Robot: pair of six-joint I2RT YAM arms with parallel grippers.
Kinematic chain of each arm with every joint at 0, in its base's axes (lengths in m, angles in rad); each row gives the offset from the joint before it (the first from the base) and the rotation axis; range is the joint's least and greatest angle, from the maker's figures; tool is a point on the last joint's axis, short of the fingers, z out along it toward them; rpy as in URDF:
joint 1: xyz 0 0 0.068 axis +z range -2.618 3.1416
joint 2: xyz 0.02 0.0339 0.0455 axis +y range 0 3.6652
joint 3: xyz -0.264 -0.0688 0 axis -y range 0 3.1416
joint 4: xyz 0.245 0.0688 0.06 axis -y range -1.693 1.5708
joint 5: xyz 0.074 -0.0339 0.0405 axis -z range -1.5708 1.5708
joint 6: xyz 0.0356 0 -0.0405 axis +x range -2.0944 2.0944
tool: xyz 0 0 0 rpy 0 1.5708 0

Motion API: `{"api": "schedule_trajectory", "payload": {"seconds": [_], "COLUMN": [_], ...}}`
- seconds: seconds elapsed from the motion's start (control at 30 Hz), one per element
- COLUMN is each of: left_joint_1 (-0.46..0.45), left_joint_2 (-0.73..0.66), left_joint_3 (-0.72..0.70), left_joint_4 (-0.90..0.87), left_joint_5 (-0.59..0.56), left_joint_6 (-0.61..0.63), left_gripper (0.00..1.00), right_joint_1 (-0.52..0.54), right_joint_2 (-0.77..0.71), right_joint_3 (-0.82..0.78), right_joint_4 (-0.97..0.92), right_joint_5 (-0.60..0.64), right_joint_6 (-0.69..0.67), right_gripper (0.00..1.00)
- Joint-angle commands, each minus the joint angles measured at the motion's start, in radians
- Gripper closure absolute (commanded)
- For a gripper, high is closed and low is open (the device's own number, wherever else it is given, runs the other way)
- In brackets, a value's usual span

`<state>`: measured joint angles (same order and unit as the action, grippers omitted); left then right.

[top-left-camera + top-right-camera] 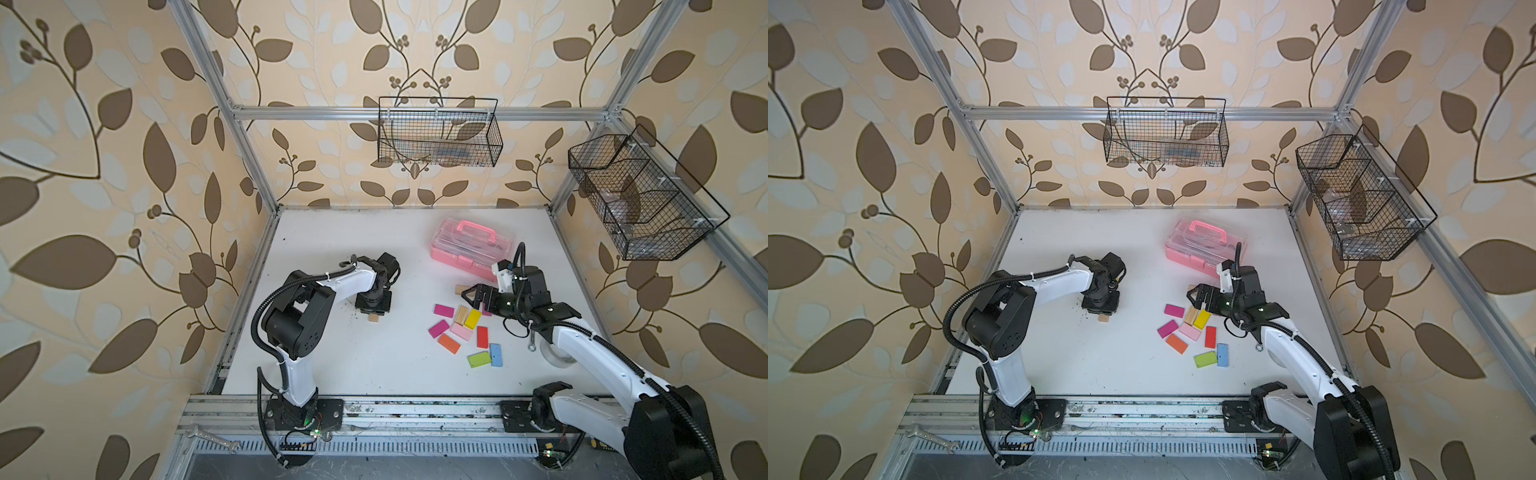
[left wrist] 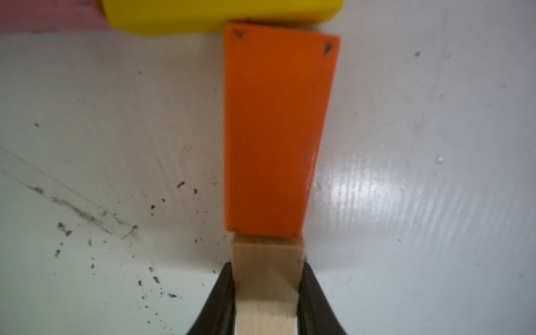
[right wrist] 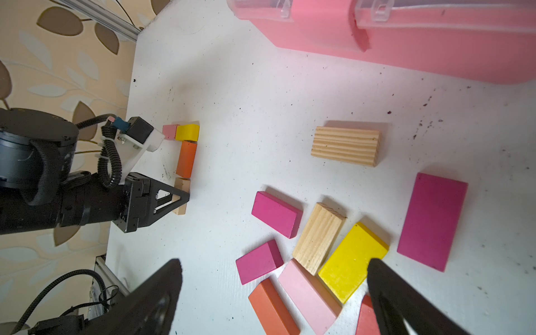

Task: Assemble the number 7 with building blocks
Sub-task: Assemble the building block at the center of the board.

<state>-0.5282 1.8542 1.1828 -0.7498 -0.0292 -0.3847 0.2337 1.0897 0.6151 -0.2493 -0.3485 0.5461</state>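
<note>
1. The left pincer (image 2: 266,268) was clamped on a plain wood block (image 2: 265,252), with one finger on each side.
2. That block's end sat right up against an orange block (image 2: 275,130).
3. A yellow block (image 2: 220,14) lay across the orange one's far end, with a pink block (image 2: 43,17) beside it. Together they made the number 7 (image 3: 185,158).
4. The right pincer (image 3: 275,262) was wide apart and held nothing. It hung over the loose blocks (image 3: 317,237), well apart from the 7.
5. A pink case (image 3: 420,49) lay near the loose blocks on the white table (image 3: 232,101).
</note>
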Motion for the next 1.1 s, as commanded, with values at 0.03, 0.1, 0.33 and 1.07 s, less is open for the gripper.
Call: {"api": "schedule_trajectory", "payload": {"seconds": [0.03, 0.1, 0.33, 1.07], "left_joint_1": [0.021, 0.022, 0.024, 0.027], "left_joint_2": [0.064, 0.066, 0.078, -0.036], "left_joint_3": [-0.013, -0.010, -0.001, -0.002], "left_joint_4": [0.003, 0.003, 0.004, -0.015], "left_joint_5": [-0.012, -0.010, -0.005, 0.011], "left_joint_6": [0.024, 0.029, 0.041, 0.040], "left_gripper": [0.86, 0.85, 0.83, 0.46], "right_joint_1": [0.007, 0.010, 0.018, 0.059], "right_joint_2": [0.012, 0.011, 0.013, 0.025], "right_joint_3": [0.006, 0.006, 0.006, 0.025], "right_joint_4": [0.001, 0.001, 0.001, 0.006], "right_joint_5": [-0.001, 0.002, 0.009, 0.033], "right_joint_6": [-0.004, -0.005, 0.001, 0.014], "right_gripper": [0.00, 0.00, 0.00, 0.00]}}
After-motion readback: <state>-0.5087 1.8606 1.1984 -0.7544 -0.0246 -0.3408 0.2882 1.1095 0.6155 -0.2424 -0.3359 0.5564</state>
